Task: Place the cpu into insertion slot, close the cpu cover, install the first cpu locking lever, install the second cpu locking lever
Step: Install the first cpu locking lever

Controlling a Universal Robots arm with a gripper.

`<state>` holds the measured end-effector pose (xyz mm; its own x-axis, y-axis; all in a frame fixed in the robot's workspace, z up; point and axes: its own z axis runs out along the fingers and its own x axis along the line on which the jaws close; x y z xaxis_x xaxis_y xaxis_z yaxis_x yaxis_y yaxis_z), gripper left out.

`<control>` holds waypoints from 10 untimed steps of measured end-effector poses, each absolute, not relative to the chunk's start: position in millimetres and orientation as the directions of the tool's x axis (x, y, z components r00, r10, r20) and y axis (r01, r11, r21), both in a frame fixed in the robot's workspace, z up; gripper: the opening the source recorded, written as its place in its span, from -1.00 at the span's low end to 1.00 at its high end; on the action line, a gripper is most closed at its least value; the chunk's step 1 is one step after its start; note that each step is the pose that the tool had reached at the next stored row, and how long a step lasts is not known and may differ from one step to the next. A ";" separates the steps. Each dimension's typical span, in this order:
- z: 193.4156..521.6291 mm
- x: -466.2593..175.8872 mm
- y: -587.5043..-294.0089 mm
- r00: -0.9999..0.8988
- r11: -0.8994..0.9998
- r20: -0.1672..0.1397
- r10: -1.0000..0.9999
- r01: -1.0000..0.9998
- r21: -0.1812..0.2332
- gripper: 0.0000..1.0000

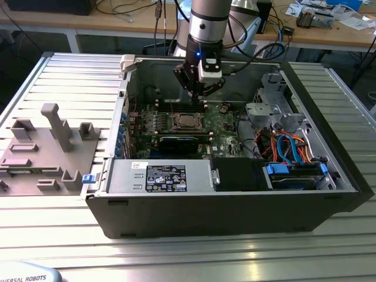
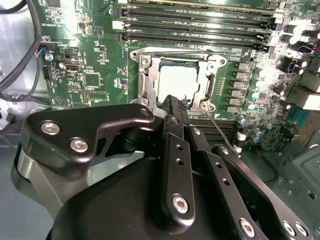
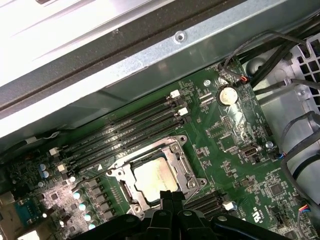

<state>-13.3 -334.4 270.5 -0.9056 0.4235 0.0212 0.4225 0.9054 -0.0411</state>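
gripper (image 2: 176, 107) is seen nearest in the second wrist view, fingers pressed together into one narrow tip, nothing visibly held between them, tip set at the near edge of the socket frame. a thin wire locking lever (image 2: 216, 123) runs out from the frame corner just beside the tip; contact with it cannot be told.

cpu (image 2: 177, 81) lies flat in the insertion slot (image 2: 143, 85), dull silver top showing through the cut-out of the cpu cover (image 2: 206, 86), which is down over it. also seen in the first wrist view: cpu (image 3: 152, 176), cover frame (image 3: 181, 161).

handling, judged: the cpu is light, rigid, fragile on its underside, best held by its edges only. the cover is thin stiff sheet metal. the lever is springy wire, likely to slip off smooth fingers, best pushed near its free end.

containers: open computer case (image 1: 194, 207) holds the green motherboard (image 1: 226, 130) with the socket mid-board, memory slots (image 2: 200, 22) beyond it, a grey power supply at the near left, blue cables and a drive cage (image 1: 267, 97) toward the exterior view's right. a grey fixture block (image 1: 44, 147) sits outside, on the exterior view's left.
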 end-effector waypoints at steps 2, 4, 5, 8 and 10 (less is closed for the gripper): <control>270.5 -13.2 -334.4 -0.906 0.906 0.021 0.422 0.421 -0.041 -0.79; 270.5 -13.3 -334.4 -0.907 0.907 0.021 0.420 0.419 -0.041 -0.79; 270.5 -13.3 -334.4 -0.908 0.908 0.021 0.419 0.418 -0.041 -0.79; 270.5 -13.3 -334.4 -0.909 0.909 0.021 0.416 0.415 -0.041 -0.79; 270.5 -13.2 -334.4 -0.911 0.911 0.021 0.412 0.410 -0.041 -0.79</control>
<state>-13.2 -334.4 270.5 -0.9112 0.4115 0.0212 0.4105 0.9109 -0.0411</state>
